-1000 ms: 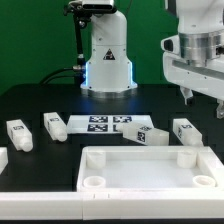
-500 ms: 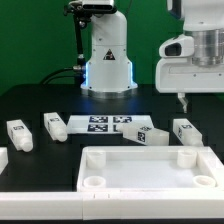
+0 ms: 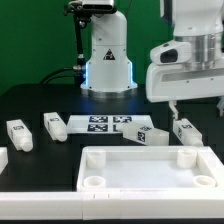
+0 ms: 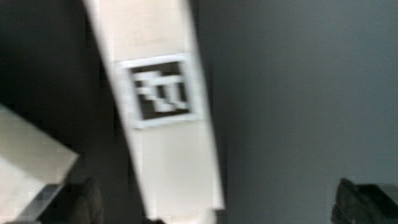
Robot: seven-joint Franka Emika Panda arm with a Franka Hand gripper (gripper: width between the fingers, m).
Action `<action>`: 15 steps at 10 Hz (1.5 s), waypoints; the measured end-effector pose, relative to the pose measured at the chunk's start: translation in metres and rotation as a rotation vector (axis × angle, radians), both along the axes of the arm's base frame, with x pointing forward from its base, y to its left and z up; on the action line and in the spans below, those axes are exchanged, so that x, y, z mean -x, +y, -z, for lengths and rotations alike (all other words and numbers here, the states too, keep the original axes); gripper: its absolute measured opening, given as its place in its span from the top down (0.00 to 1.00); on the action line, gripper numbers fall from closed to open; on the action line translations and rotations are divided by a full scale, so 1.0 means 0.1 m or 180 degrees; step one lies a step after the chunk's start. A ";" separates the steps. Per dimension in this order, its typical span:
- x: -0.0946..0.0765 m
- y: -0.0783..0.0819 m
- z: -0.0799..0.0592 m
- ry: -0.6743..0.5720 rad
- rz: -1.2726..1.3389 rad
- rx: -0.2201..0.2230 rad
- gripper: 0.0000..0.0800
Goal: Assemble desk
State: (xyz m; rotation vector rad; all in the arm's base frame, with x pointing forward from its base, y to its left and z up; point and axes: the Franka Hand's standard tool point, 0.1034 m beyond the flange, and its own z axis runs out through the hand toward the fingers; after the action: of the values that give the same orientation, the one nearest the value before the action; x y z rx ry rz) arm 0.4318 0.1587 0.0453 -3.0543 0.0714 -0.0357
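Step judged: approach to a leg for pick-up. Nothing is gripped. The end effector [image 3: 198, 106] is seen open, jaws spread wide and empty, hung over the surface [image 3: 40, 100] near the exterior view's right edge.

The desk panel [image 3: 140, 172] is noted lying flat along the near edge of the surface, toward the exterior view's right corner, rim up. The corner sockets [image 3: 92, 183] in view appear unfilled, so assembly is judged barely begun.

The target leg [image 3: 187, 131] is found lying on its side just behind the panel's far rim, close to the right edge. It is beneath the end effector and apart from it. In the wrist view the target leg [image 4: 164, 150] is shown lengthwise, tag [image 4: 164, 93] facing up. It falls between the two fingertips [image 4: 370, 203] but off centre, near one fingertip and well apart from the other. No contact is seen.

Also recorded: a second leg [image 3: 150, 134] beside the marker board [image 3: 105, 124], and a third leg [image 3: 54, 125] and a fourth leg [image 3: 18, 134] toward the left edge.

Next move, as judged: a small sideways correction is called for so that the leg is centred between the jaws, then a descent and a closing across the leg's narrow width. If the offset is left uncorrected, the nearer fingertip could be set down on the leg instead of beside it.
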 end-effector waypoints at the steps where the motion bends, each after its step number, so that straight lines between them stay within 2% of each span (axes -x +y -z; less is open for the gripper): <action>1: 0.08 0.00 0.10 -0.0041 -0.0033 0.0048 0.19; 3: 0.14 -0.01 0.29 -0.0126 -0.0050 0.0125 0.19; 5: 0.16 -0.02 0.37 -0.0160 -0.0042 0.0150 0.19; 6: 0.15 -0.02 0.37 -0.0160 -0.0043 0.0149 0.19; 8: 0.16 -0.02 0.37 -0.0158 -0.0043 0.0150 0.51; 9: 0.15 -0.02 0.37 -0.0159 -0.0043 0.0150 0.51; 10: 0.16 0.00 0.36 -0.0164 -0.0107 0.0148 0.65; 12: 0.17 0.14 0.22 -0.0271 -0.0538 0.0127 0.65; 13: 0.20 0.16 0.18 -0.0402 -0.1087 0.0177 0.65; 15: 0.21 0.13 0.20 -0.0470 -0.1558 0.0237 0.65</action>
State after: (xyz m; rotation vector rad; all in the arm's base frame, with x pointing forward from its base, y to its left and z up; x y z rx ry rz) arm 0.4113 0.1715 0.0258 -3.0353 -0.6956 -0.2332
